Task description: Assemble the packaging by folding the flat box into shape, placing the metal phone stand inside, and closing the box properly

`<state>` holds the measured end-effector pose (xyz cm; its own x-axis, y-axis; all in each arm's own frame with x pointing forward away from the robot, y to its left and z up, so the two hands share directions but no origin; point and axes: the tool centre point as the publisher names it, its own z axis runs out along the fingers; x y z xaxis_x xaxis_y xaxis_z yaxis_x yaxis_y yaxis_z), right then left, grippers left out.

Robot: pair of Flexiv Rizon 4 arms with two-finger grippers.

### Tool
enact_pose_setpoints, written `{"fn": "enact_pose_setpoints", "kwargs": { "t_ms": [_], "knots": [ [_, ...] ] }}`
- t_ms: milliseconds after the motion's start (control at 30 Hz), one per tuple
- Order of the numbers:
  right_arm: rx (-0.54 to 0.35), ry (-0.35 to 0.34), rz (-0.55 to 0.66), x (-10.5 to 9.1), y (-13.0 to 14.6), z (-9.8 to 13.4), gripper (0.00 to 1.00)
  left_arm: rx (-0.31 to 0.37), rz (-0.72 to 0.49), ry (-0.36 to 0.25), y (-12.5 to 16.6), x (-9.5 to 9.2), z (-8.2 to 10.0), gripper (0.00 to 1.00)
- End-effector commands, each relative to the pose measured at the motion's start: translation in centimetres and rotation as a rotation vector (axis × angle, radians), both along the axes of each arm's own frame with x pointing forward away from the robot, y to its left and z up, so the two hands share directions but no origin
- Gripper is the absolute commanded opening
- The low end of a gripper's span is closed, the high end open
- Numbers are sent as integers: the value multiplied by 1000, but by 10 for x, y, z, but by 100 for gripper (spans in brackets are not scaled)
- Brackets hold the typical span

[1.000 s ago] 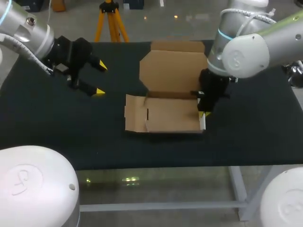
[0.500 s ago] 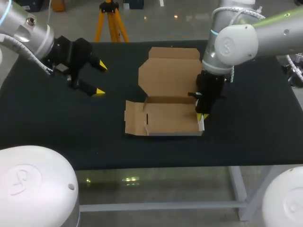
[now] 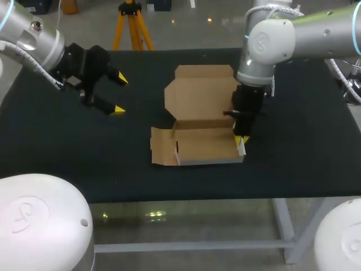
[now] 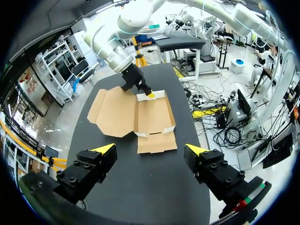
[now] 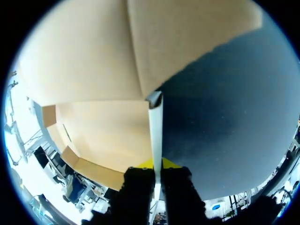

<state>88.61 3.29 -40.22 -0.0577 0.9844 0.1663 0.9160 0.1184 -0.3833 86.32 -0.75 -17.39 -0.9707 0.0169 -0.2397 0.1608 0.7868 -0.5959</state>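
Cardboard box (image 3: 206, 145) wall clamped in right tool (image 3: 243, 137); left tool (image 3: 119, 94) spread apart. Risk: wall tears if pulled askew.

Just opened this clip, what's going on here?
The right gripper is shut on the right side wall of a half-folded cardboard box in the middle of the black table. The box's lid lies open behind the tray, and the left flap is splayed outward. The left gripper hangs open over the table's left part, holding nothing. No phone stand is in view.
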Motion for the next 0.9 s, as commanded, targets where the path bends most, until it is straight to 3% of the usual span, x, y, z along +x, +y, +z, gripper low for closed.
{"fn": "enact_pose_setpoints", "kwargs": {
  "t_ms": [33, 233, 567, 900],
  "knots": [
    [-28, 86, 20, 4, 6, -1, 0, 6, 1, 2, 0, -1, 1, 100],
    [-46, 77, 26, 4, 8, -4, 2, 6, 1, 2, 0, -1, 1, 100],
    [-81, 50, 26, 4, 9, -4, 14, 6, 1, 2, 0, -1, 1, 100],
    [-102, -7, 14, 3, 10, -6, 15, 6, 1, 2, 0, -1, 1, 100]
  ]
}}
